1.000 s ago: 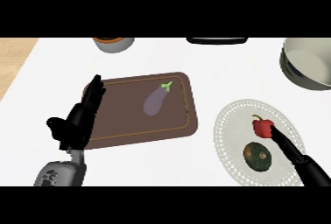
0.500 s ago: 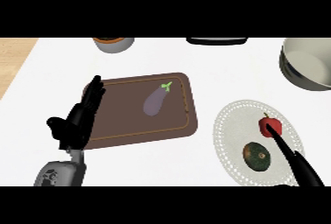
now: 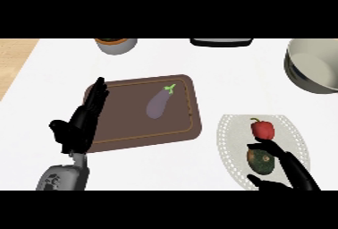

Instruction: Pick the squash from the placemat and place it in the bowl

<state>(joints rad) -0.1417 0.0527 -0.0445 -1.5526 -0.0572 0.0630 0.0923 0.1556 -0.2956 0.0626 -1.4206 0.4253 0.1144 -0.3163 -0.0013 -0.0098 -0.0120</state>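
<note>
At the far left the left hand (image 3: 79, 127) rests open beside the brown board (image 3: 132, 129), its fingers (image 3: 98, 94) straight, together and pointing away from the robot. It has no part in the pick, and parked there it leaves the middle of the table (image 3: 218, 71) free. Just right of those fingertips an eggplant (image 3: 158, 103) lies on the board. Well beyond them, at the table's far edge, stand a cup (image 3: 116, 44) and a dark object (image 3: 221, 42) cut off by the frame.

Further right lies the pale dotted placemat (image 3: 231, 134). The squash (image 3: 259, 162), dark green with a brownish patch, sits on its near half. The right hand (image 3: 297, 174) comes in from the lower edge and its fingers (image 3: 277, 154) are apart. One runs along the squash's far right flank with its tip at the squash's top. The thumb (image 3: 264, 182) lies on the near side. The squash thus sits in the span between thumb and fingers, set for a pinch. I cannot tell whether either side touches it yet, and it looks to be resting on the mat.

A red pepper (image 3: 262, 129) stands just beyond the fingertip, very close to it. The finger threads between the two, so closing there may well push the pepper away as it takes the squash. The bowl (image 3: 317, 71) waits well beyond the fingers at the far right, so a lift and forward carry remain.
</note>
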